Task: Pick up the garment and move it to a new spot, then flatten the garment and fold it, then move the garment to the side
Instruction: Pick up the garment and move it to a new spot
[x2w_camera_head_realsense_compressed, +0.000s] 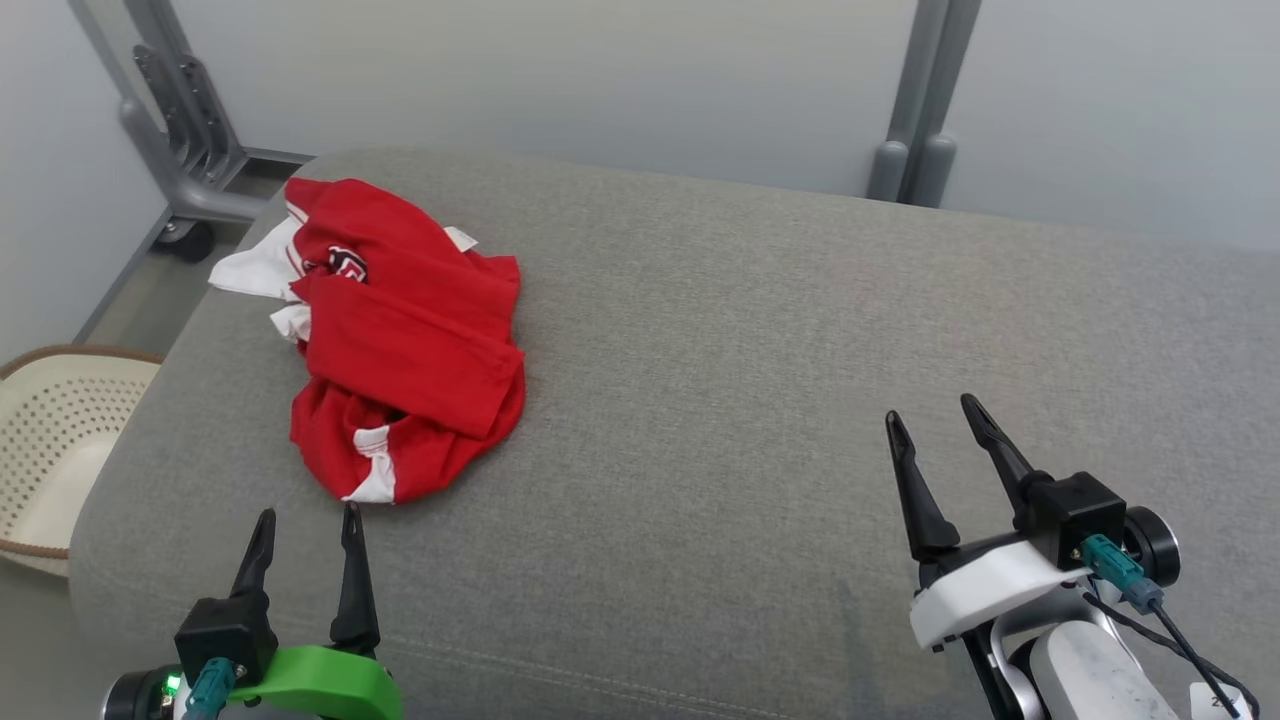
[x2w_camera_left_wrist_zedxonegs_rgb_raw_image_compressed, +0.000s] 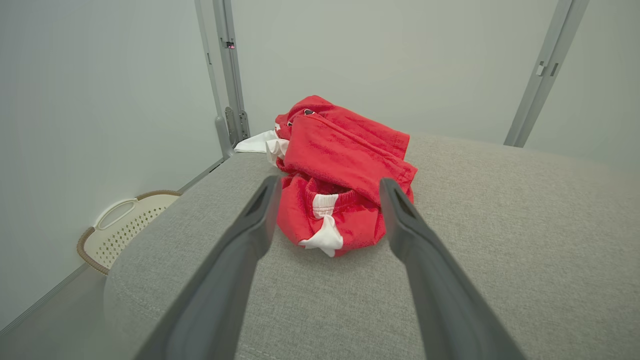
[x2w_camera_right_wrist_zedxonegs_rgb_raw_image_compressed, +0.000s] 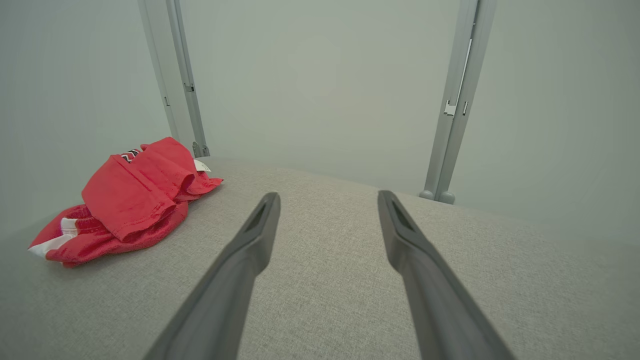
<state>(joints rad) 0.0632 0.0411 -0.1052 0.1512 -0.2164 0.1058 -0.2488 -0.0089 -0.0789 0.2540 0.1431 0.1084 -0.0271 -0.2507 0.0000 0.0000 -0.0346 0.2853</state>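
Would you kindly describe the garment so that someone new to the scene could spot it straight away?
Start at the grey cushioned surface. Toward its far left corner lies a crumpled garment, just ahead of the left tool. It is bright red with white trim, unlike the cream perforated basket nearby.

Grey fabric-covered bench, rounded at the corners. Lying on it is a crumpled red-and-white garment, bunched near the far left corner, its white flap reaching the edge.

Soft even light, faint shadows, no glare, sharp focus, wrist views bowed at edges
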